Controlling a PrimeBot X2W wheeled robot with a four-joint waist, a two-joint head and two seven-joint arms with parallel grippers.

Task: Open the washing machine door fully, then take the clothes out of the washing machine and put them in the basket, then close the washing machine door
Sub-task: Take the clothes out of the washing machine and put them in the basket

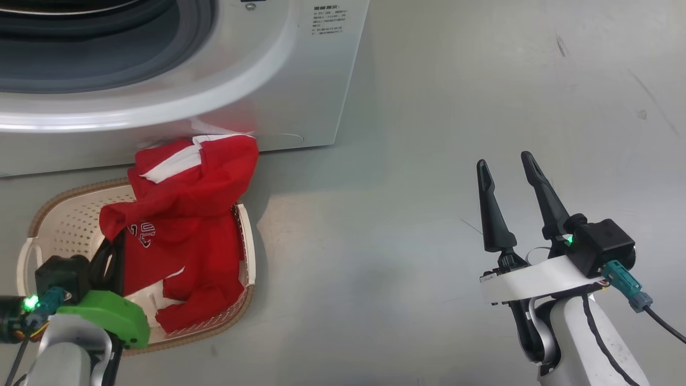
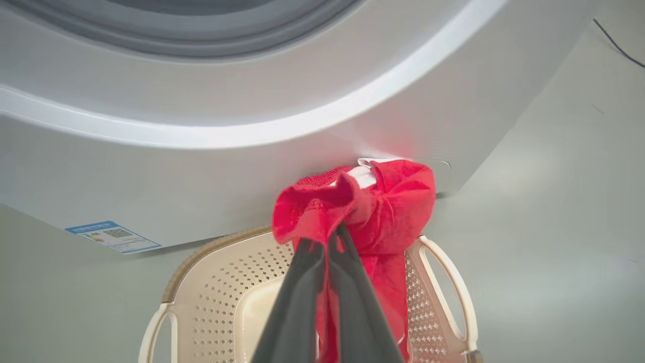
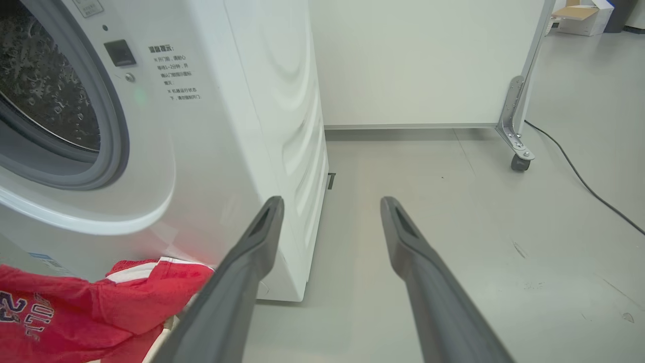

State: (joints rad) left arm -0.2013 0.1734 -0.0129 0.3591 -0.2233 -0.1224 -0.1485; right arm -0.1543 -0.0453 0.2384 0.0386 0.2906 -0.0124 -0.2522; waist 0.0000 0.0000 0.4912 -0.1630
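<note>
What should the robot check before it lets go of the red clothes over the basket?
1. Left gripper shut on the clothes: ok.
2. Clothes hanging over the basket: ok.
3. Top fold apart from the washing machine front: cannot tell, it is very close.
4. Right gripper open, holding nothing, off to the side above the floor: ok.
5. Drum emptied: cannot tell, part of it is out of view.
</note>
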